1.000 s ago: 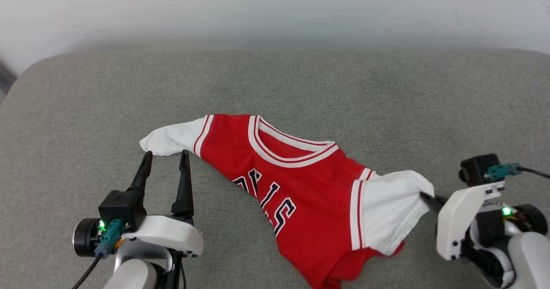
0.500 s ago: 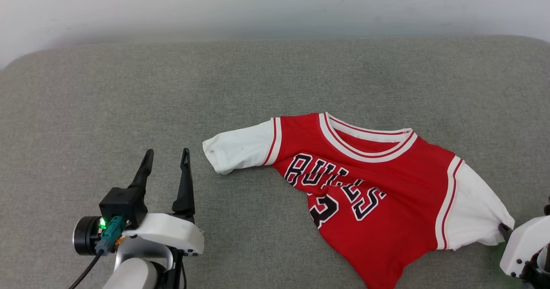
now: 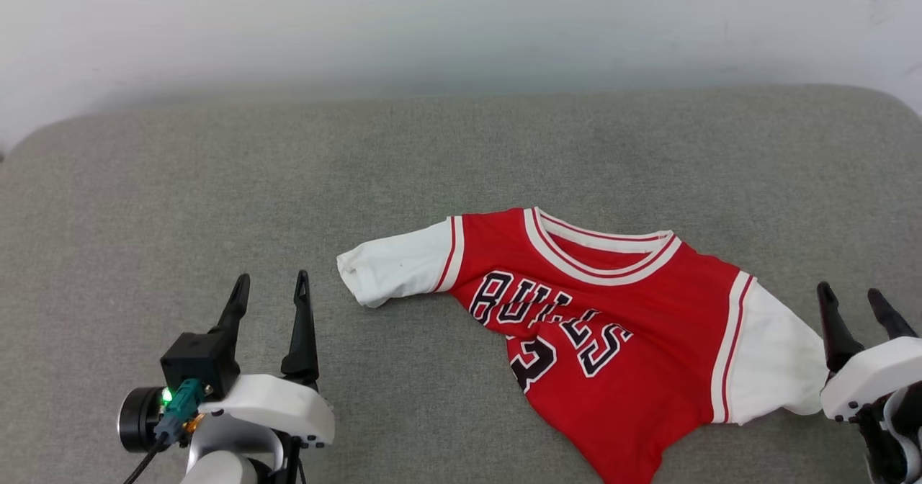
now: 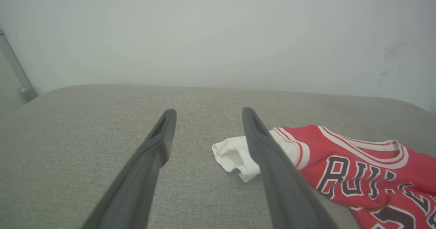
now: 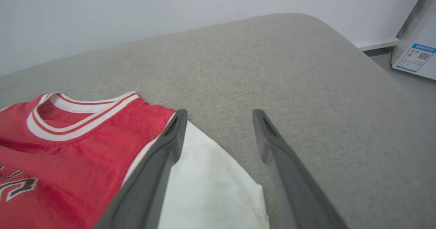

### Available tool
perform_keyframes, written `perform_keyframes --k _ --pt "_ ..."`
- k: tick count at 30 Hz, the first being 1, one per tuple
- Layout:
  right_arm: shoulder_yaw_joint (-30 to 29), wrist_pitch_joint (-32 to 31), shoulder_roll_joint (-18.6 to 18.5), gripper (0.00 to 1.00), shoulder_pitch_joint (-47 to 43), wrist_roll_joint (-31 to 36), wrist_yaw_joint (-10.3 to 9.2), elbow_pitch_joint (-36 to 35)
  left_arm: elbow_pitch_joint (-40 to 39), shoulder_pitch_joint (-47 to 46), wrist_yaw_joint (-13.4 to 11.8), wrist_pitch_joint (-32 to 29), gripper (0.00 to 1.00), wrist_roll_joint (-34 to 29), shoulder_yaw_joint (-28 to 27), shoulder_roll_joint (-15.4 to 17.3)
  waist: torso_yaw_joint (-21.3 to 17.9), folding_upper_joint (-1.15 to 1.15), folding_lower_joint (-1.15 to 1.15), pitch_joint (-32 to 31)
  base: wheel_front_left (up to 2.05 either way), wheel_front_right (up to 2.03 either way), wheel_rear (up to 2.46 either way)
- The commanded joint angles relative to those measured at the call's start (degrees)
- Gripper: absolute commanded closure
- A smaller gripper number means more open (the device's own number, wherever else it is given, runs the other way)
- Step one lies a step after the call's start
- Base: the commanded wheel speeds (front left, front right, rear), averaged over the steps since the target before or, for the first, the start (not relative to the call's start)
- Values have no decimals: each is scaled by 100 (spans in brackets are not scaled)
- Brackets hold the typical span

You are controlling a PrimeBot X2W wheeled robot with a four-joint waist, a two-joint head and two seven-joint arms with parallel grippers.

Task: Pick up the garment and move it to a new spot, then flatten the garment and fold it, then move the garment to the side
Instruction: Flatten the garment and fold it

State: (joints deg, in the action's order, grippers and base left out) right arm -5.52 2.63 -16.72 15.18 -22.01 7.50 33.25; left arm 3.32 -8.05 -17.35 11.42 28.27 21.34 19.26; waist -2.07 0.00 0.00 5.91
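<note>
- Head view, widest first: grey cushion (image 3: 216, 181) across the whole frame, rounded at its far corners, with a pale wall (image 3: 432, 23) behind it.
- Shirt (image 3: 634, 369) lying front up on the cushion, right of centre, collar toward the wall. Red body, white short sleeves, red-and-white striped trim at neck and sleeve seams. Rumpled across the chest, lower hem drawn to a point at the near edge.
- Writing on the chest: "BULLS" in dark letters with white outlines, bent by the creases. Below it a number, partly folded under, with a "3" legible.
- Left gripper (image 3: 272, 277) at lower left, well above bare cushion, fingers pointing away toward the wall and spread apart. Near the left sleeve's cuff, not touching it.
- Right gripper (image 3: 849, 291) at the lower right edge, fingers likewise pointing away and spread apart, just beside the outer edge of the right sleeve. Not touching it.
- Left wrist view: crumpled left sleeve showing behind that arm's right-hand finger, and "BUL" readable before the frame cuts the word.
- Right wrist view: one finger crossing over the white right sleeve, the other over bare cushion. Collar at left, lettering almost out of frame.
- Also in the right wrist view, off the cushion's far corner: white box (image 5: 414, 57) bearing a blue-edged label with a square code, print too small to read.
</note>
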Motion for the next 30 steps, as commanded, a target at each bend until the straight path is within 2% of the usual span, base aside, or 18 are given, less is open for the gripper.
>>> perform_keyframes --k 1,5,9,18,24,30 --pt "66 175 30 0 -114 55 -2 -134 24 118 -30 15 0 18 -21 21 -52 0 0 -163 0 0 0" --pt "319 598 50 0 -402 368 -2 -739 38 268 -73 -5 0 87 -50 49 -123 0 0 -414 0 0 0" --pt "469 646 226 0 -785 610 -2 -1465 24 414 -101 -34 0 108 -53 89 -192 0 0 -555 0 0 0" --pt "499 -69 596 0 -1439 601 -2 -2733 27 516 -131 -98 0 153 -29 112 -378 0 0 -578 0 0 0" --pt "333 -969 533 0 -1488 355 -2 -3248 23 444 -140 -74 0 183 -43 114 -510 0 0 -445 0 0 0" --pt "-98 -2744 257 0 -905 31 -2 -2955 -75 206 -155 -91 0 106 -15 120 -585 0 0 -69 0 0 0"
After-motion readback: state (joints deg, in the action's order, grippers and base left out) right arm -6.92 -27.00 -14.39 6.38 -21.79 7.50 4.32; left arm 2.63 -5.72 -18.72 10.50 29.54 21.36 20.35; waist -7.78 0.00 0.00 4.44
